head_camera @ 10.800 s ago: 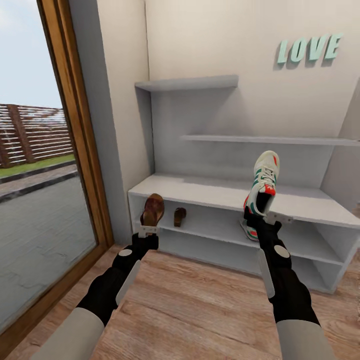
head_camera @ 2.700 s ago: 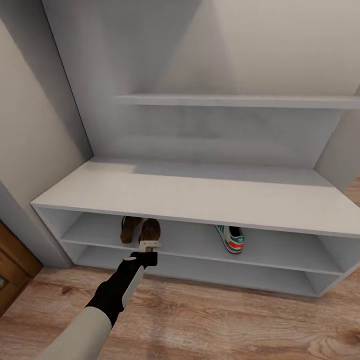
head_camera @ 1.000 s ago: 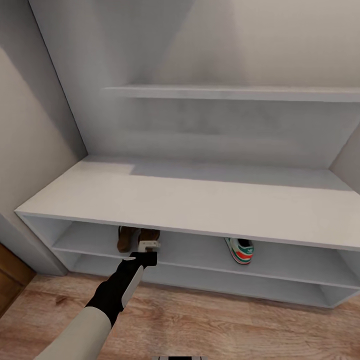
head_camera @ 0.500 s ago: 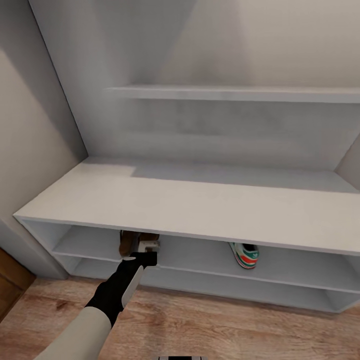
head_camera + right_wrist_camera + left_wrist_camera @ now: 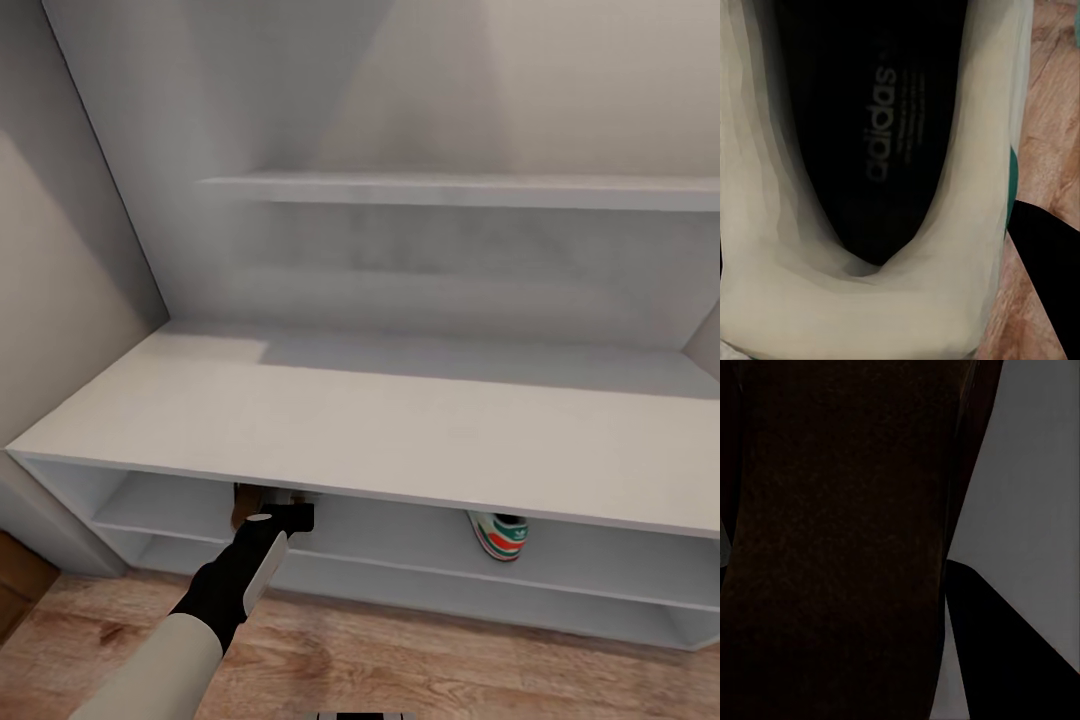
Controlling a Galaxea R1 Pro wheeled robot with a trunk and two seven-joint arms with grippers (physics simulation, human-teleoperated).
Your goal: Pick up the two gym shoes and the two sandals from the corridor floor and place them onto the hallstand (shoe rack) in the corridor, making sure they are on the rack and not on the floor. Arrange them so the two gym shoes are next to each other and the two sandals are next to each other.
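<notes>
The white hallstand (image 5: 400, 420) stands close in front of me. On its upper open shelf one gym shoe (image 5: 497, 534) lies with its orange heel facing out. My left gripper (image 5: 292, 505) reaches into that shelf under the bench top, its fingertips hidden. A brown sandal (image 5: 243, 503) peeks out just left of it. In the left wrist view a dark-brown sandal (image 5: 840, 540) sits right against the camera, held in the shut fingers. The right wrist view looks into the second gym shoe (image 5: 870, 300), white with a dark insole, gripped over the wood floor (image 5: 1050, 135).
A thin white wall shelf (image 5: 450, 190) runs above the bench. The lower open shelf (image 5: 420, 590) sits just above the wood floor (image 5: 400, 670). A grey wall closes the left side, with a wooden door frame (image 5: 15, 590) at its foot.
The camera has come closer to the hallstand. My left gripper with the sandal has gone deeper under the bench top, so less of both sandals shows.
</notes>
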